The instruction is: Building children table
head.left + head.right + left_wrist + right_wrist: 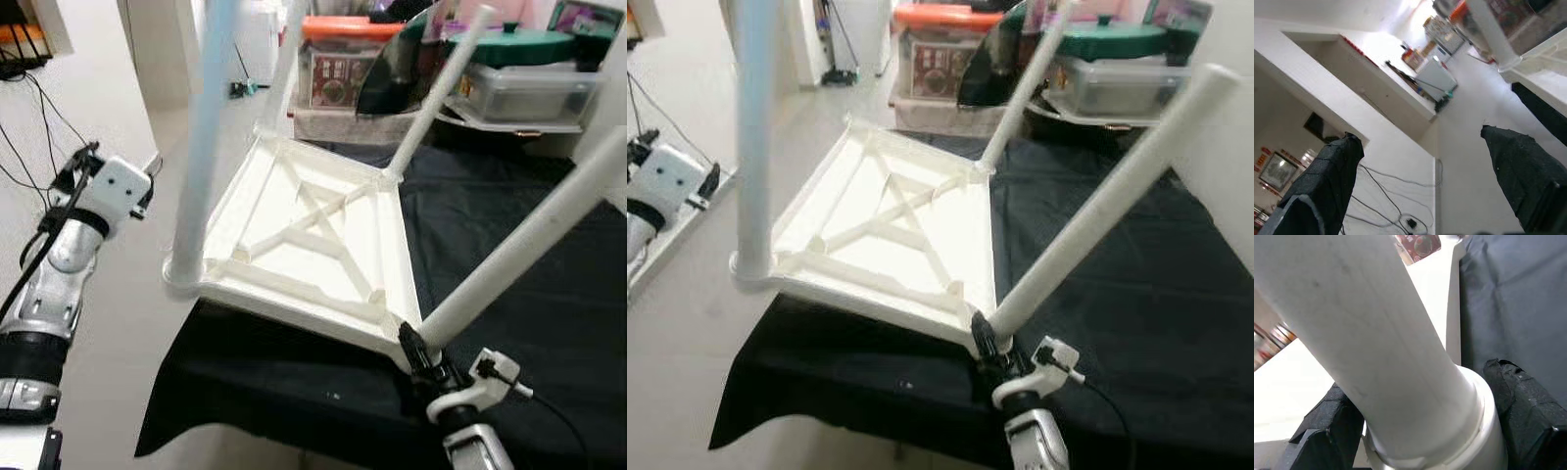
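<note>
Behind, a lidded clear bin [529, 88] holds unclear contents.

White plastic table top [313, 245] is laid upside down, ribbed underside with crossed braces exposed, tilted on a black-draped surface [509, 294], one corner overhanging the edge. Round white legs [1097, 211] are seated in the corner sockets, pointing upward.

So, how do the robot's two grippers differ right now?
The right gripper sits at the near corner of the upturned white table top, jaws around the base of a white leg. The left gripper is off to the side, jaws open, holding nothing. Both have black fingers.
</note>
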Available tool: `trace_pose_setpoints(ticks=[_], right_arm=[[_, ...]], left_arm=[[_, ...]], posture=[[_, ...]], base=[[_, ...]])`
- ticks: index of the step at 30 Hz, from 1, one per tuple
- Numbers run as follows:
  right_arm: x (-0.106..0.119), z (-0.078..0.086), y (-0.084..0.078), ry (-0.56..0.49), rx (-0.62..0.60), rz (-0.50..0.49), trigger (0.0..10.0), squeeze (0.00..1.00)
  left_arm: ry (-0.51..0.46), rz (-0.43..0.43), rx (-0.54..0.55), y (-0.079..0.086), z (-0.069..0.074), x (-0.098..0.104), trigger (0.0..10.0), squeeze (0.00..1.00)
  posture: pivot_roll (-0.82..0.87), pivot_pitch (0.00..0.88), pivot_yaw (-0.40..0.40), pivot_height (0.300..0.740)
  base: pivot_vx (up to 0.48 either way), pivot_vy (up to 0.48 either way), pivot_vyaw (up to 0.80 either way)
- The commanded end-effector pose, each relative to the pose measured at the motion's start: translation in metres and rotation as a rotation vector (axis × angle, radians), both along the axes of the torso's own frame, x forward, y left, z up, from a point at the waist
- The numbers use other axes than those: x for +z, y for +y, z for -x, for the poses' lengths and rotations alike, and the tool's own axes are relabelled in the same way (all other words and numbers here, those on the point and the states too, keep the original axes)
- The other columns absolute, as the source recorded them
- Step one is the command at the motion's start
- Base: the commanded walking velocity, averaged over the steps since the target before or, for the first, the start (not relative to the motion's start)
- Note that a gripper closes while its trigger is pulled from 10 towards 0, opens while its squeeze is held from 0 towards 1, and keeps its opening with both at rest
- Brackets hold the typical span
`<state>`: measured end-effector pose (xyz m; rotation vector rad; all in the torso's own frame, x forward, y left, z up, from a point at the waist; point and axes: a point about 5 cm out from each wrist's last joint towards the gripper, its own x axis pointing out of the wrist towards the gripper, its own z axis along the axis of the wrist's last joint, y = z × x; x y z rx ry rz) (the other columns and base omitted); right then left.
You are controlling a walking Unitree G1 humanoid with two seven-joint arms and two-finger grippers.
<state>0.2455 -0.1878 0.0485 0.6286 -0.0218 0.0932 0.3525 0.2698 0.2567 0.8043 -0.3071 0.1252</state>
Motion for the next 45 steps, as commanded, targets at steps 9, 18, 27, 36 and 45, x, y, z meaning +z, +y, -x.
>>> trace_pose_setpoints(ticks=[9, 18, 27, 36, 45], right_arm=[[0.037, -0.061, -0.035, 0.389, -0.655, -0.647, 10.0, 0.00], [0.043, -0.067, -0.031, 0.351, -0.642, -0.571, 10.0, 0.00], [0.054, -0.076, -0.023, 0.285, -0.549, -0.436, 10.0, 0.00], [0.059, -0.082, -0.017, 0.252, -0.485, -0.333, 10.0, 0.00], [0.073, -0.092, -0.007, 0.234, -0.425, -0.166, 10.0, 0.00]], left_arm=[[0.046, 0.014, -0.030, -0.006, 0.000, -0.025, 10.0, 0.00], [0.058, 0.067, -0.047, -0.011, 0.007, -0.056, 10.0, 0.00], [0.017, 0.167, 0.101, 0.001, 0.039, -0.079, 10.0, 0.00], [-0.001, 0.229, 0.236, -0.002, 0.077, -0.104, 10.0, 0.00], [0.024, 0.289, 0.248, -0.033, 0.111, -0.119, 10.0, 0.00]], posture=[[0.15, 0.000, 0.000, 0.740], [0.15, 0.036, 0.031, 0.740], [0.15, 0.014, 0.014, 0.740], [0.15, 0.007, -0.001, 0.740], [0.15, 0.003, -0.012, 0.740]], base=[[0.000, 0.000, 0.00], [0.000, 0.000, 0.00], [0.000, 0.000, 0.00], [0.000, 0.000, 0.00], [0.000, 0.000, 0.00]])
